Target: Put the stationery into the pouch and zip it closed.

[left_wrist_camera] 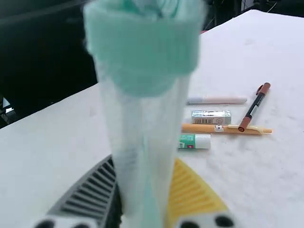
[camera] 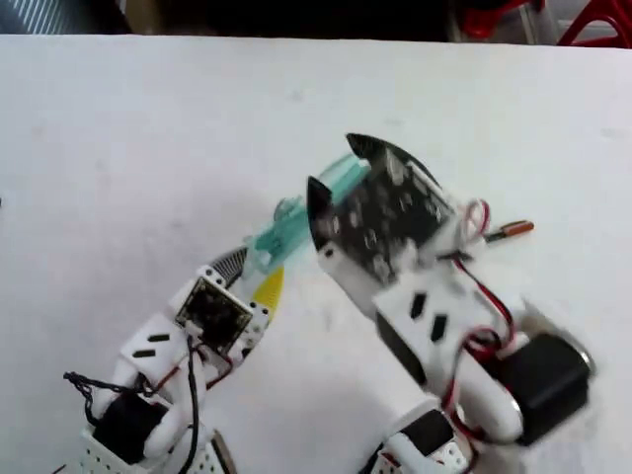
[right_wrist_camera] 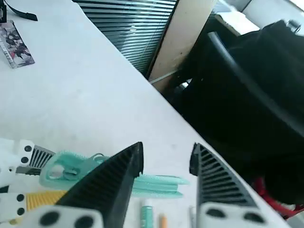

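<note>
A see-through teal pouch (camera: 296, 222) is held over a white desk (camera: 148, 118), one end pinched in the left claw (camera: 253, 275). The right claw (camera: 329, 160), spread wide and holding nothing, hovers at the pouch's other end. Pens (left_wrist_camera: 225, 128), an eraser (left_wrist_camera: 211, 117) and a glue stick (left_wrist_camera: 194, 141) lie on the desk beyond the pouch. The step looks like opening the pouch; next, the right claw probably needs to grip that free end
</note>
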### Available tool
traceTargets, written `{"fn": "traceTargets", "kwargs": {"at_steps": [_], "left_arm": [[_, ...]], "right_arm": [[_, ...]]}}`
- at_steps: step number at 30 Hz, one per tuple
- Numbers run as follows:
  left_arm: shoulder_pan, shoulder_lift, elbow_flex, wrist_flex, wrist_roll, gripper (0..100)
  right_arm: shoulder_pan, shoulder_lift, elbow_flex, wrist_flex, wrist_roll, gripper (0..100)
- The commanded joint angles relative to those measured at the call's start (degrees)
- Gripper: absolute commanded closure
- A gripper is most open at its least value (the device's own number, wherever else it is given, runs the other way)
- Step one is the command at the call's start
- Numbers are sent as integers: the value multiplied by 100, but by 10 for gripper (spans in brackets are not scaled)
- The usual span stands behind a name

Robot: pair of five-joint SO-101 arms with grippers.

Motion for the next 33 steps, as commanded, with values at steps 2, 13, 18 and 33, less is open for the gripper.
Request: {"fn": "traceTargets", "kwargs": {"at_steps": [2,13,18,33], "left_arm": [[-207,-57,-26,-176,325,977],[-479,-48,53,-343,633,977],[-479,-48,413,-782,651,977],[-453,-48,404,-782,659,977]], "right_arm": [[-145,1174,-1319,629,-1662,819],[-954,2378,-3086,1604,-2338,878],[-1156,2334,-2400,1604,-2286,882],[-1147,1657,-1029,1604,-2066,883]]}}
